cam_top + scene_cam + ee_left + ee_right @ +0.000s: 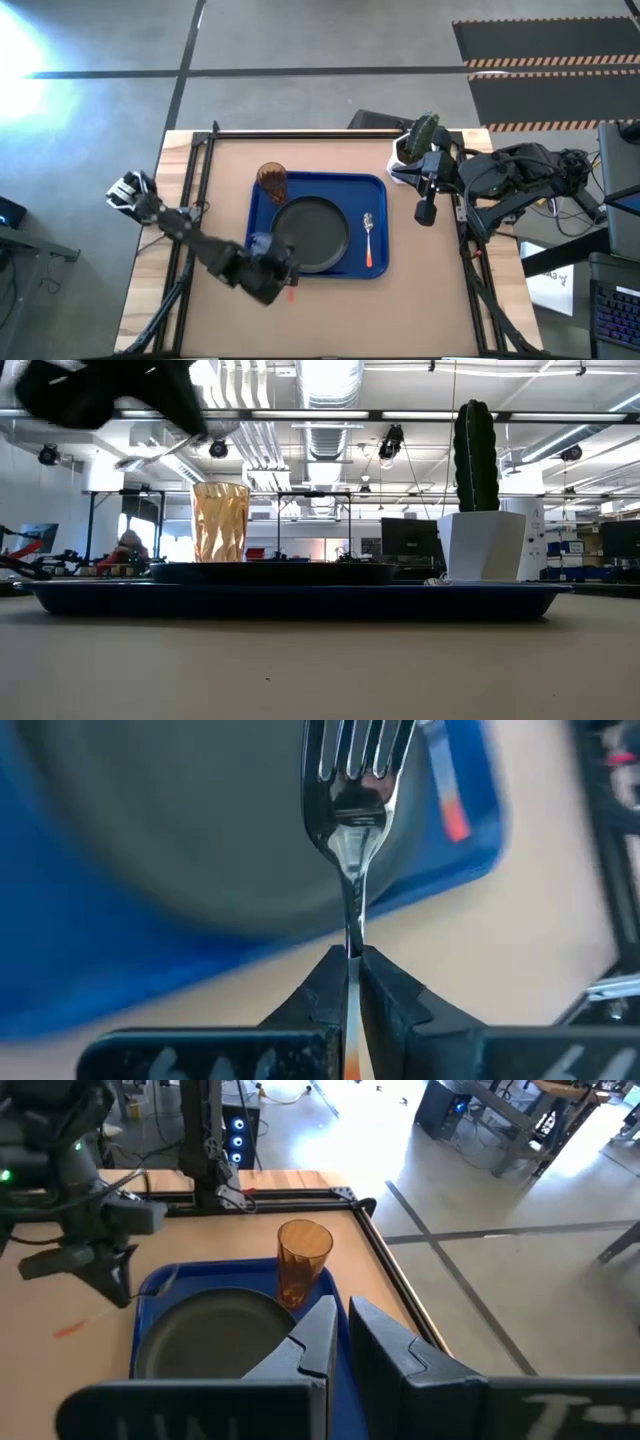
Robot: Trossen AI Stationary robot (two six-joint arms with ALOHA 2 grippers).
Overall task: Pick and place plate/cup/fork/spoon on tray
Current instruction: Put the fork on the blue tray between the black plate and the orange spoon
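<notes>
We see one blue tray [262, 215] on the bench, and on it we count one black plate [312, 233], one amber cup [272, 181] and one orange-handled spoon [368, 240]. The plate sits in the tray's middle, the cup stands upright in the tray's far-left corner, and the spoon lies along the tray's right edge, beside the plate but apart from it.

The left gripper [283, 272] hovers at the tray's near-left corner, fingers [325, 988] pinched tight on one fork [352, 810]. In the left wrist view we see the shaft clamped between them, tines pointing out over the plate's rim; the orange handle end peeks out beneath the gripper in the high view.

The right gripper [425, 212] waits off the tray's right side, over bare bench, fingers [318, 1342] drawn almost together and holding nothing.

One white pot with a green cactus [415, 140] stands at the bench's far-right corner.

That makes three items on the tray, one in the air.
</notes>
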